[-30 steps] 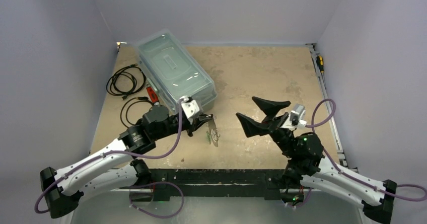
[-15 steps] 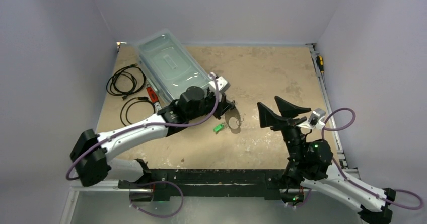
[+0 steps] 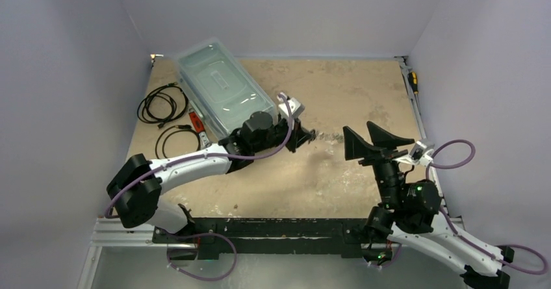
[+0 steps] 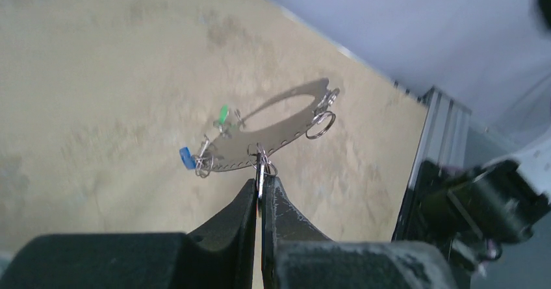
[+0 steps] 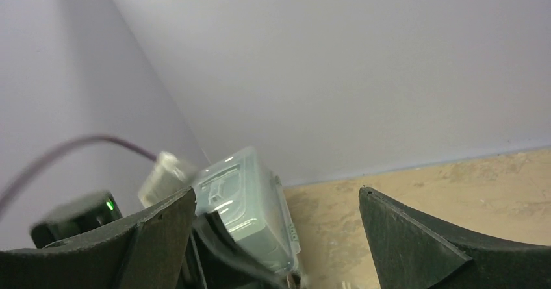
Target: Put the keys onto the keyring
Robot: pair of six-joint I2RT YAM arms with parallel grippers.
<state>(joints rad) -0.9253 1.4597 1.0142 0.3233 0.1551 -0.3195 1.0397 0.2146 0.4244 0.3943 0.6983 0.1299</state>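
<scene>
Two keys hang on the keyring (image 4: 286,136), which the left tool (image 4: 261,184) pinches by an edge ring.

From above, the left tool (image 3: 307,135) reaches over the middle of the counter (image 3: 338,87), beside the plastic box (image 3: 224,94). The right tool (image 3: 369,141) stands near on its right, spread wide and empty, and the keyring is too small to make out there. On the left wrist, the tool is clamped tight on one small ring. The pale band stretches ahead, its long axis slanting up-right, probably toward the right arm. A green-headed key (image 4: 223,113) and a blue-headed key (image 4: 186,157) dangle at its left end, with bare rings (image 4: 321,124) at the far end. The right wrist shows wide-open fingers framing the box (image 5: 250,204).
</scene>
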